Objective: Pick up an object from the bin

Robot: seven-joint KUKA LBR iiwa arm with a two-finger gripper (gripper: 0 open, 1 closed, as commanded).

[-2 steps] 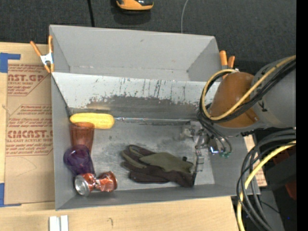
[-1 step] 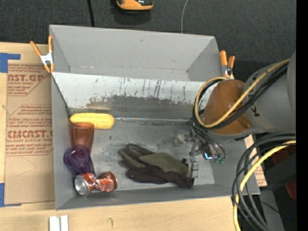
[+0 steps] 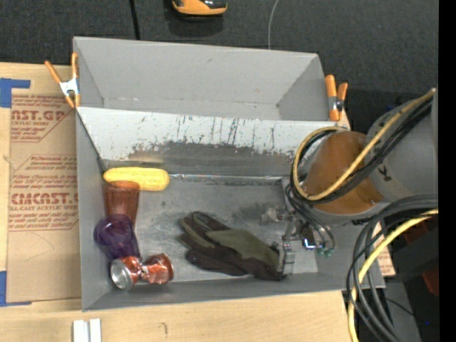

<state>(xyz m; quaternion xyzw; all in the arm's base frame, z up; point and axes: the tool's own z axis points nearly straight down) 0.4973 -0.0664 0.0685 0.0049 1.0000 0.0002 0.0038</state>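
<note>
**A:** Dark floor (image 3: 385, 20) behind, pale wood in front, and between them the grey metal bin (image 3: 192, 84) with its scuffed bottom. What lies under the arm?

**B:** A dark olive-brown fabric glove (image 3: 224, 246), flat on the bin's bottom, middle to right, and apart from everything else. The gripper (image 3: 288, 254) is at its right-hand end, right by the cuff. Whether it is spread or pressed together I cannot tell from this angle.

**A:** How would the glove handle?

**B:** Light and limp, I'd judge. It should sag and drape when lifted, it is not slippery, and nothing in it can break. A pinch on the thick cuff edge or a raised fold looks best. A pinch on a flat part may catch only the top layer.

**A:** And the count?

**B:** One glove, though the bulk could be a pair laid together. One yellow oblong plastic piece (image 3: 137, 179) lies at the foot of the back wall, on the left. There are two cups just below it, one amber translucent tumbler (image 3: 121, 201) and one purple translucent tumbler (image 3: 115, 237), touching each other. One crushed red-and-silver drinks can (image 3: 141, 271) is in the near-left corner.
</note>
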